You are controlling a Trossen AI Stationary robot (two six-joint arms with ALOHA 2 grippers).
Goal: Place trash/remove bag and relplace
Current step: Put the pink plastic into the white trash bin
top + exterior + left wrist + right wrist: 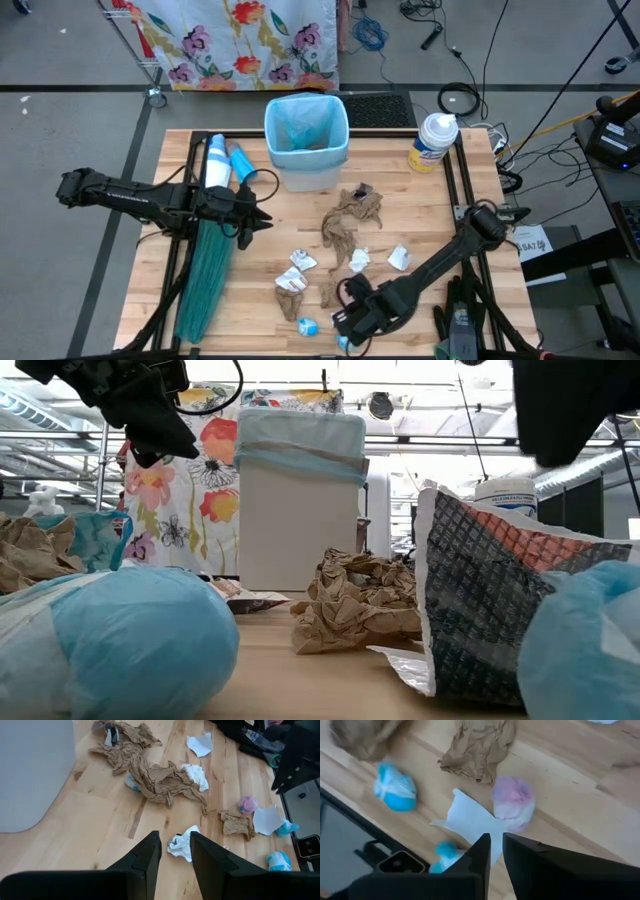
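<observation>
The white bin [306, 140], lined with the pale-blue bag [300, 120], stands at the table's far middle. Trash lies on the wood before it: brown paper towels [350, 215], white wads [302, 262], a small blue wrapper [307, 326]. My right gripper [496, 839] points down near the front edge [345, 322], a narrow gap between its fingers, over a white paper scrap [470, 822] beside a pink-purple wad [514, 802]. My left gripper [263, 220] hovers open left of the trash, above bare wood. A teal-green bag [205, 280] lies at the left. My right gripper comes from above at the near edge of the white paper scrap [482, 832]. The fingers do not touch it. The scrap stands bent on the table.
A wipes canister [433, 142] stands at the far right. A blue-and-white roll [220, 160] lies left of the bin. In the low view, a blue wad [130, 650] and a dark patterned wrapper [490, 600] sit close to the front edge.
</observation>
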